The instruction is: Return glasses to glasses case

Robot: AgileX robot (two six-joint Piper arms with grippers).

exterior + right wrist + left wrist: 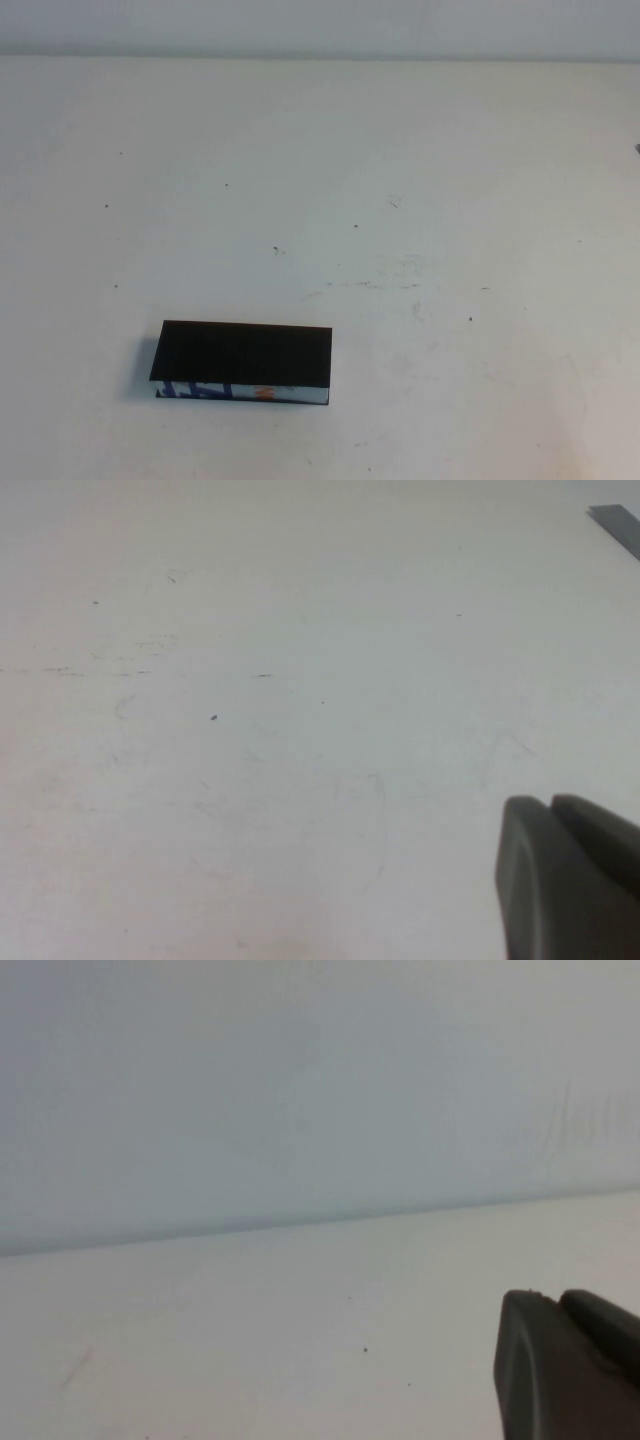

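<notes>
The glasses case (241,355) lies on the white table at the front left in the high view, black top face up. Its white side with blue pattern and an orange mark (263,393) faces the front edge. The glasses are not visible in any view. Neither arm shows in the high view. My left gripper (555,1298) shows only in the left wrist view, its two dark fingers pressed together and empty, over bare table near the back wall. My right gripper (548,802) shows only in the right wrist view, fingers together and empty, over bare table.
The white table (420,200) has small dark specks and faint scuff marks (365,285). A grey strip (618,522) lies at the table's edge in the right wrist view. A pale wall (300,1090) stands behind the table.
</notes>
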